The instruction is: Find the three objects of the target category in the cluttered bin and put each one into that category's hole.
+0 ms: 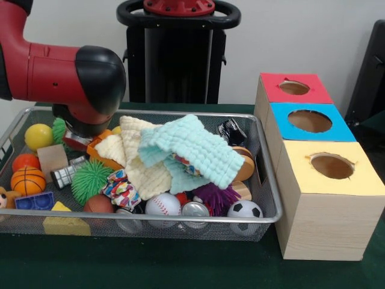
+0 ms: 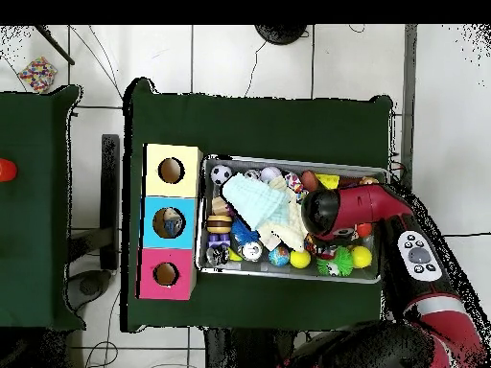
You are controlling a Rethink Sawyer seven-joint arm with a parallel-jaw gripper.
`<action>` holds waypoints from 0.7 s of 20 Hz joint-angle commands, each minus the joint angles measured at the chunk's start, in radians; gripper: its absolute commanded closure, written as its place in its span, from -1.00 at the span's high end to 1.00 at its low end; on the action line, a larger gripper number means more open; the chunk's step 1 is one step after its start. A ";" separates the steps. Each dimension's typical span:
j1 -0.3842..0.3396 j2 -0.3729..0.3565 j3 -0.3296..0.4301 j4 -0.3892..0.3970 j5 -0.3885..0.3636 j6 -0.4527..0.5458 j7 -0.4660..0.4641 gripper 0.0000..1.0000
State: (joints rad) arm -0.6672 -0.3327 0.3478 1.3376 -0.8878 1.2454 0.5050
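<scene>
A: Though the hand sits low in the bin, its grip cannot be told; targets unidentified, likely under the cloths

B: Risk: snagging a cloth, dragging balls out; holes stand beside the bin on the table

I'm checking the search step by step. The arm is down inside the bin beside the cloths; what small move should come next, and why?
Probably shift toward the cream cloth and mint cloth and drag one aside. They drape over the middle of the mesh bin, hiding whatever lies beneath, while the balls around them already show. The arm's head blocks the jaws, so I cannot tell whether they hold anything.
</scene>
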 commanded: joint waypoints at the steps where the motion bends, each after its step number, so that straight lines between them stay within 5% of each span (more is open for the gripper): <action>1: 0.007 -0.012 -0.010 0.008 -0.039 -0.120 0.030 -1.00; 14: 0.037 -0.145 0.009 0.062 0.004 -0.129 0.059 -1.00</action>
State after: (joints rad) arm -0.6450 -0.4272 0.3473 1.3412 -0.8876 1.2268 0.5050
